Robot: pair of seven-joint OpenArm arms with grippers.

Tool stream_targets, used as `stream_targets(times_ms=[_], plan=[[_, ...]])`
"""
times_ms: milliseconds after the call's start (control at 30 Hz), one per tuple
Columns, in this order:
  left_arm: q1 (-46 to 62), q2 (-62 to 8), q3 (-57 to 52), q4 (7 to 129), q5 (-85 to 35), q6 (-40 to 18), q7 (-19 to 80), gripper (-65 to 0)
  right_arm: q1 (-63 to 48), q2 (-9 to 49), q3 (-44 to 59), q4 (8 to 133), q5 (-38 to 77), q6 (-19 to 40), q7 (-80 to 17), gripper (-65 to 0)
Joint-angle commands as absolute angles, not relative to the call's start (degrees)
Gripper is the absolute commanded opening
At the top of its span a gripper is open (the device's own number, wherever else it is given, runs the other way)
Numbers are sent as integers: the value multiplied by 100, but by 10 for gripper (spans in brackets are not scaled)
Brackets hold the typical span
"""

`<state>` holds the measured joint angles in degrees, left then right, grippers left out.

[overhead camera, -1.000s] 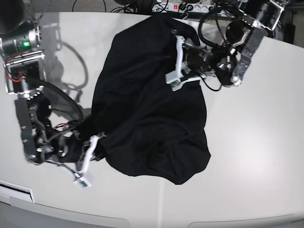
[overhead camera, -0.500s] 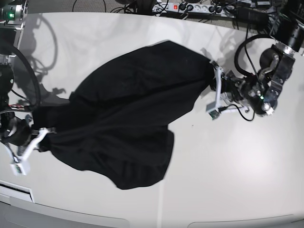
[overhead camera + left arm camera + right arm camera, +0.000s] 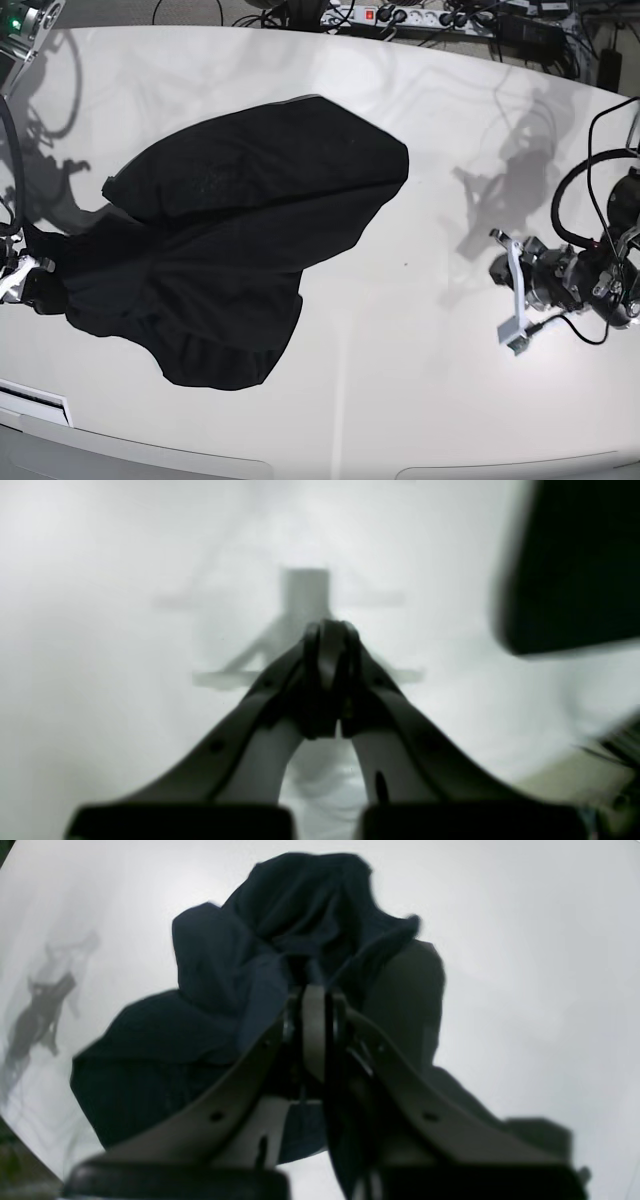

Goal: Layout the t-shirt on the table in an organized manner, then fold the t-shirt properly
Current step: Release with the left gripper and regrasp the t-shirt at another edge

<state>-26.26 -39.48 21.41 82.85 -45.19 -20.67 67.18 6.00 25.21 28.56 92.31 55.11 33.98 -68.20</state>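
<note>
The right gripper (image 3: 315,1010) has its jaws clamped on a bunch of the t-shirt (image 3: 230,240), and the black cloth spreads away ahead of those jaws across the table (image 3: 400,400) in loose, rumpled folds. The left gripper (image 3: 327,680) has its jaws pressed together on nothing; bare tabletop lies ahead of and beneath them, with the shirt well apart from them.

The main risk, as I judge it, is that a one-sided hold drags the garment into a skewed heap rather than a flat layout: with only one end pinched, any pull would bunch the free end (which already lies crooked). The clamped bunch looks thick, so several layers may be caught at once, and releasing them could leave a hidden fold. The pinch also sits near the table's edge, so cloth could slip over it.

The tabletop is glossy off-white, smooth enough to let fabric slide, and carries soft shadows of the arms. Beyond its far curved edge sit a power strip (image 3: 385,16) and a tangle of cables (image 3: 480,20).
</note>
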Motion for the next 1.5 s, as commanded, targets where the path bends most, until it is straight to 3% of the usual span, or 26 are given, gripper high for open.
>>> stream_targets(times_ms=[0, 200, 300, 500, 900, 1200, 1467], plan=[[-2714, -4027, 2088, 8350, -4724, -2171, 6650, -650, 714, 2635, 2858, 9338, 5642, 3461, -6713, -650], [-2067, -3938, 2082, 8353, -6361, -3190, 7150, -650, 716, 2587, 2637, 9338, 5660, 3518, -6705, -650], [-1625, -3675, 2080, 8353, -6805, -3398, 7341, -650, 716, 2451, 2628, 9338, 5662, 3632, -6667, -650], [-827, -2757, 1544, 8359, -6761, -3393, 7360, -650, 716, 2274, 2626, 9338, 5660, 3760, -6604, -650], [982, -386, -1922, 8586, -6748, -3393, 7356, -650, 714, 2272, 2615, 9323, 5380, 3708, -6414, -650], [1302, -172, -2215, 8833, -5015, -2432, 6866, -650, 716, 2270, 2259, 9323, 5395, 3712, -6410, -650], [1452, 32, -2213, 8840, -4801, -2392, 6792, -650, 731, 2270, 1800, 9323, 5227, 3817, -6405, -650]])
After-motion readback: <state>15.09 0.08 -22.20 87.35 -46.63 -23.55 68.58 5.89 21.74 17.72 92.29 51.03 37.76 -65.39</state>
